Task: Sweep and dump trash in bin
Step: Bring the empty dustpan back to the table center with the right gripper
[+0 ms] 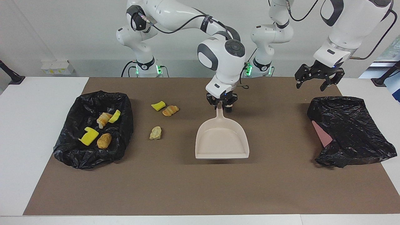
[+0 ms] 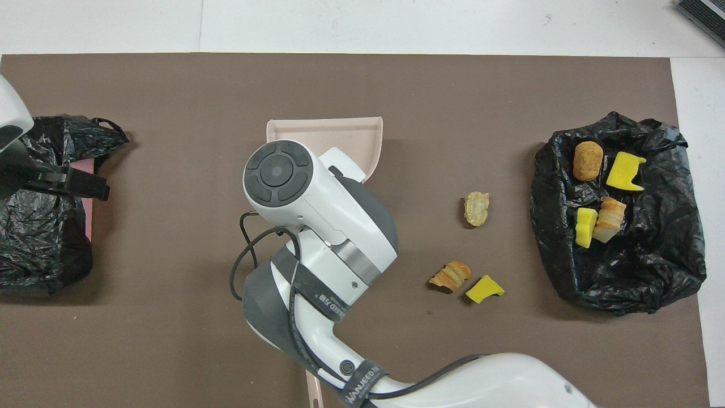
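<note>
— Beige plastic first: what do we see of the dustpan (image 1: 222,137) and the right gripper (image 1: 222,105)?
— We see the right gripper's jaws closed on the tip of the dustpan's handle, mid-desk, with the pan's open mouth pointing away from the robots. From overhead the arm covers most of it.
— And the left gripper (image 1: 318,78)?
— We find it waiting in the air over the collapsed black bag (image 1: 350,134) at the left arm's end, jaws spread wide and holding nothing.
— Where is the trash?
— Four scraps lie in the bag-lined bin (image 1: 93,156) at the right arm's end — a yellow sponge bit (image 1: 88,136), a brown bread piece (image 1: 104,140), a striped bread piece (image 1: 103,119) and a small yellow bit (image 1: 115,116). Three sit on the brown mat (image 1: 200,187) between bin and dustpan: a yellow sponge scrap (image 1: 158,105) close beside an orange bread piece (image 1: 170,110), and a pale lump (image 1: 155,132) farther from the robots.
— The surroundings?
— We see the white desk (image 1: 31,125) around the mat, with a plain pale wall at the robots' end.
</note>
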